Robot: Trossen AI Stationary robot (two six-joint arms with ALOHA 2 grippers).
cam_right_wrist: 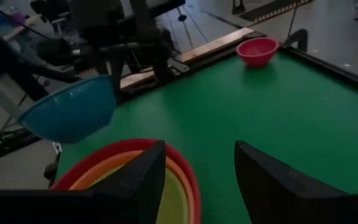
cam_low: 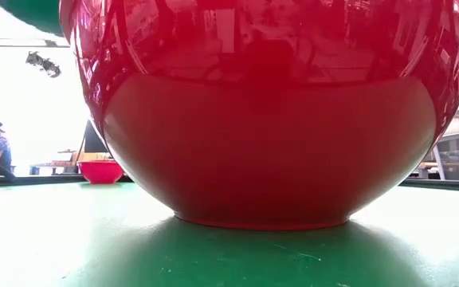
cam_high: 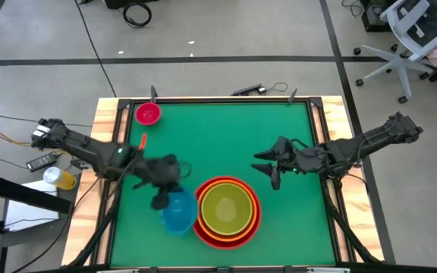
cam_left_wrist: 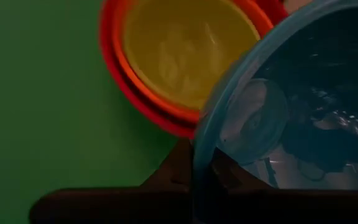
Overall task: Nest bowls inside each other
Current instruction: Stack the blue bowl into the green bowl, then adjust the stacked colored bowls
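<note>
A red bowl [cam_high: 204, 230] stands on the green table near its front edge, with an orange bowl [cam_high: 227, 181] and a yellow-green bowl [cam_high: 227, 208] nested inside it. Just left of this stack my left gripper [cam_high: 163, 199] is shut on a blue bowl [cam_high: 179, 212], which is up off the table. A small pink bowl [cam_high: 148, 114] rests on its base at the far left corner. My right gripper [cam_high: 271, 168] hovers open to the right of the stack, with nothing between its fingers [cam_right_wrist: 146, 177]. My left gripper pinches the blue bowl's rim [cam_left_wrist: 196, 163] on the side toward the table's left, one finger inside the bowl and one outside. The fingers slant down from the left. The bowl hangs tilted below them, lifted clear of the table [cam_right_wrist: 73, 112].
A raised black frame [cam_high: 105, 121] runs round the green table. The red bowl [cam_low: 269, 119] fills the low view, with the pink bowl [cam_low: 100, 171] small behind it. Bare green surface lies across the table's middle and far right.
</note>
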